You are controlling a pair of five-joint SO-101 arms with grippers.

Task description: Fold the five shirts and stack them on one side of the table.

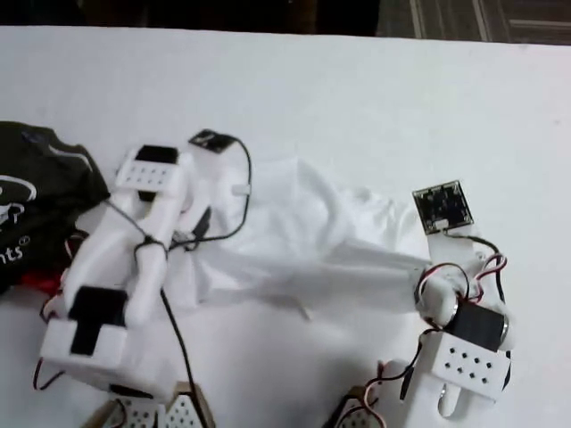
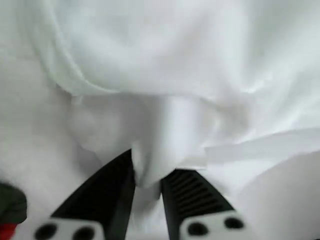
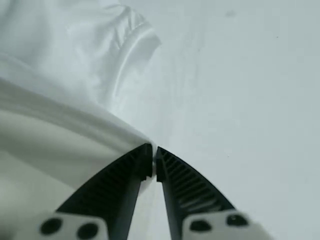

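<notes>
A white table (image 1: 357, 89) takes up nearly all of the high view. Along the top edge runs a dark strip of room, with striped flooring (image 1: 482, 18) at the upper right. A white shirt (image 1: 303, 232) lies crumpled in the middle of the frame, stretched in a loose band from centre left to centre right, and its pale folds are hard to tell from the tabletop. At the left edge a dark shirt (image 1: 40, 187) sits bunched and cut off by the frame. It carries white print, too partial to make out. A patch of red cloth (image 1: 40, 283) peeks from under it, and what it belongs to cannot be told. The left arm (image 1: 134, 232) slants across the lower left, covering that end of the white shirt. In its wrist view the left gripper (image 2: 147, 170) has its black jaws pinched on a fold of the white fabric. The right arm (image 1: 464, 348) sits at the lower right. The right gripper (image 3: 152, 159) has its jaws closed tip to tip on the shirt's edge, with bare table beside it.
</notes>
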